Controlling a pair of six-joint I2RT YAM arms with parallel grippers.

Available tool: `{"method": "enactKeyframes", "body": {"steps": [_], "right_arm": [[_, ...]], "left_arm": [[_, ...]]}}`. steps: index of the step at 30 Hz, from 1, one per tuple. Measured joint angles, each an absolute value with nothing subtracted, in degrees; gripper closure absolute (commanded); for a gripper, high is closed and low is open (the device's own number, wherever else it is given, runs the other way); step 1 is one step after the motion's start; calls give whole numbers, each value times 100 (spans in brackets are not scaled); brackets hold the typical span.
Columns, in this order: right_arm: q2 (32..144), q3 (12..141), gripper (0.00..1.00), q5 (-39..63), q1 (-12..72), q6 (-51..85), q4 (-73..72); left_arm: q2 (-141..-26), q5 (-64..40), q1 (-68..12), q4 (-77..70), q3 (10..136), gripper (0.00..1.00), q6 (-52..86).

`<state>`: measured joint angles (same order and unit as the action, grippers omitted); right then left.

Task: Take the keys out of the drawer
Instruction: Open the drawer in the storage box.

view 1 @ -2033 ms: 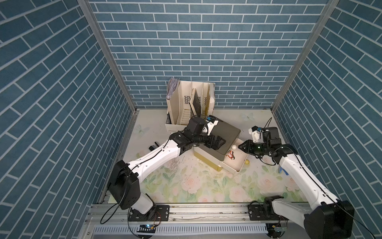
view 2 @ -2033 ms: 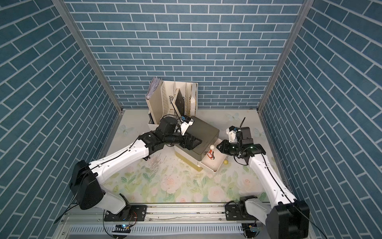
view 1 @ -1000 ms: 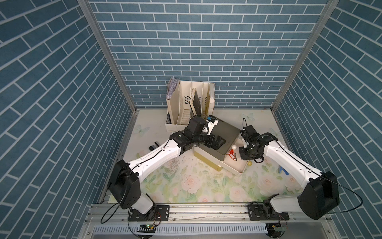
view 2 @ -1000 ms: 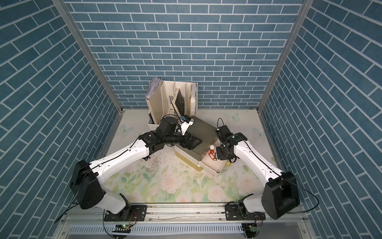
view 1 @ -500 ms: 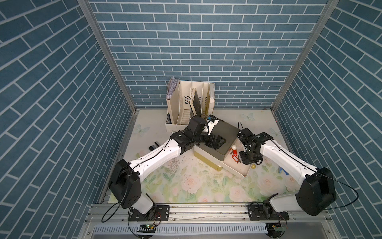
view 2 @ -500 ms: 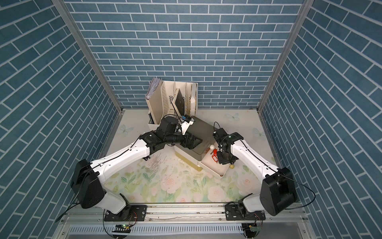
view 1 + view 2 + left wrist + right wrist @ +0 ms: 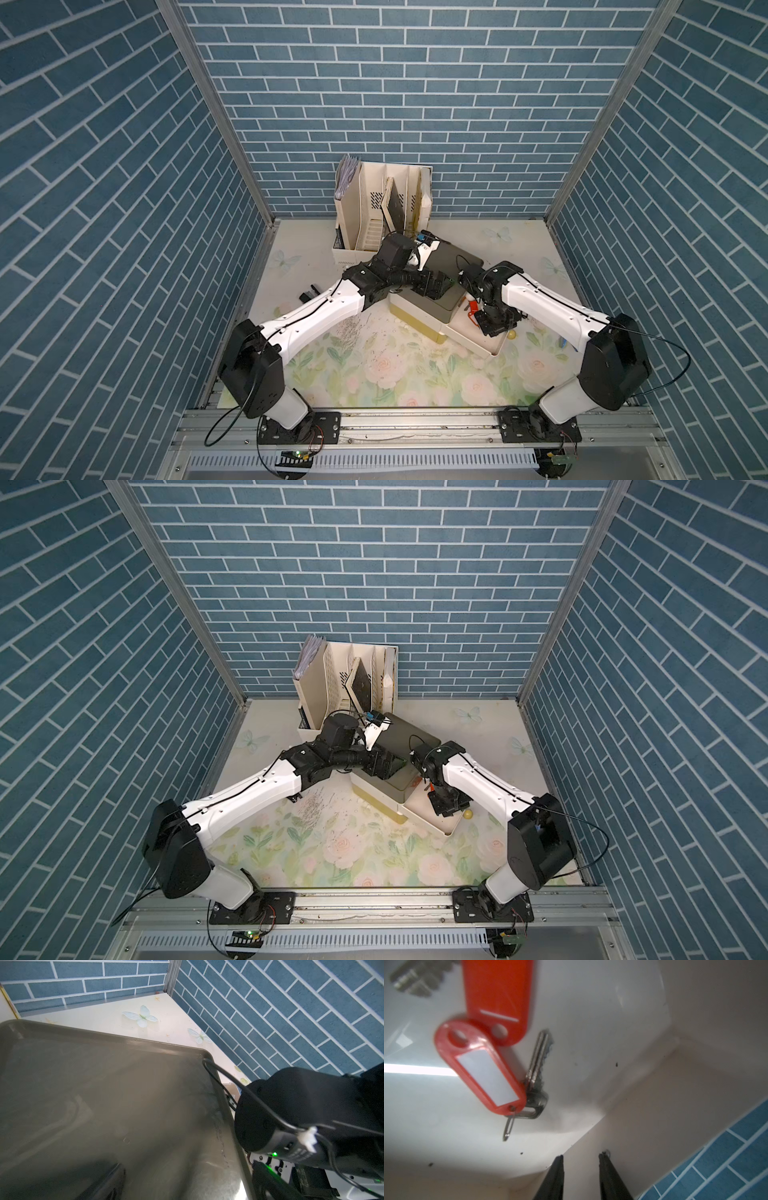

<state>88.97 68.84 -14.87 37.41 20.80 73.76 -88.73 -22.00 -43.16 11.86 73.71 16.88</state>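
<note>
The right gripper (image 7: 580, 1155) has swung in from beside the open white drawer (image 7: 467, 334) and now hangs inside it, its claw narrowly parted and empty. The left gripper (image 7: 437, 286) stays on the dark cabinet top (image 7: 104, 1088), claw spread wide. The keys (image 7: 536, 1072) lie on the drawer floor, near the right fingertips but not touching them: silver keys on a ring, with two overlapping red oblong tags (image 7: 488, 1076), one bearing a white label.
</note>
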Motion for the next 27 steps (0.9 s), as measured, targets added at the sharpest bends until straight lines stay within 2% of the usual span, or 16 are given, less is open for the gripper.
{"method": "enactKeyframes", "body": {"steps": [12, 27], "right_arm": [[8820, 6665, 67, -1542, 3850, 2432, 7424], [8171, 6237, 66, -1422, 3876, 2912, 7150]], "left_arm": [[-8875, -2174, -4316, 1177, 7371, 0, 1695], [-8976, -2167, -4316, 1125, 7446, 0, 1708]]}}
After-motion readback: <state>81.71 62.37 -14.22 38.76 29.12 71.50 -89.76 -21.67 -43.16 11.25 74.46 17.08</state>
